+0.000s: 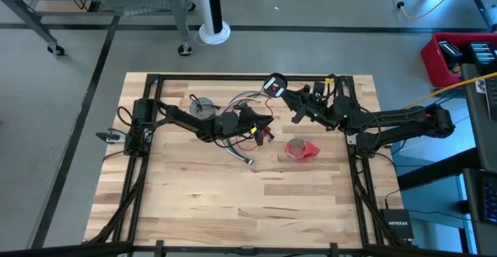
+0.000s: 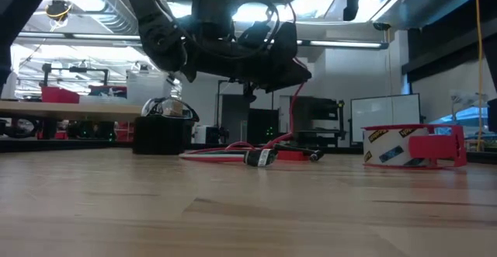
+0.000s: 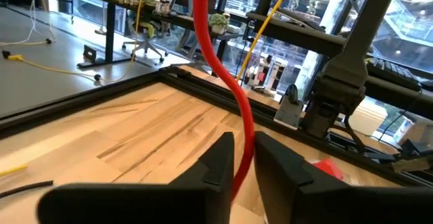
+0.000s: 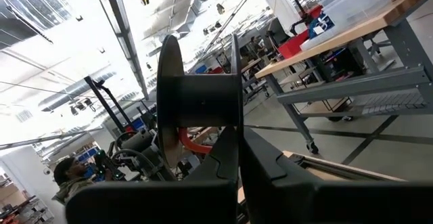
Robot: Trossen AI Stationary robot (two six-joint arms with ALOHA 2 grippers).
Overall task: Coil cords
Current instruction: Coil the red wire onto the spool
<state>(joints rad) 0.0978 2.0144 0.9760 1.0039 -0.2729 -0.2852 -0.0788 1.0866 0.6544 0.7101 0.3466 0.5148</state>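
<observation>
We see the left gripper (image 3: 243, 158) near the middle of the table (image 1: 233, 203), its fingers (image 3: 216, 162) drawn in narrow around a red wire (image 3: 230, 82) that runs up between them; the wrist view shows the wire touching or nearly touching both inner faces. That wire belongs to the long cord bundle (image 1: 247, 133), which trails from the gripper down onto the table, its plug end (image 2: 260, 158) lying flat on the wood. The right gripper (image 4: 240, 158) is raised just right of the middle of the table, its fingers clamped on a black spool (image 4: 199, 102) with a red-and-black coil at its end (image 1: 273, 85). A small grey coil (image 1: 203, 105) lies on the table beside the left arm. A red tape roll (image 1: 301, 150) sits nearer the right side, apart from the cords.
</observation>
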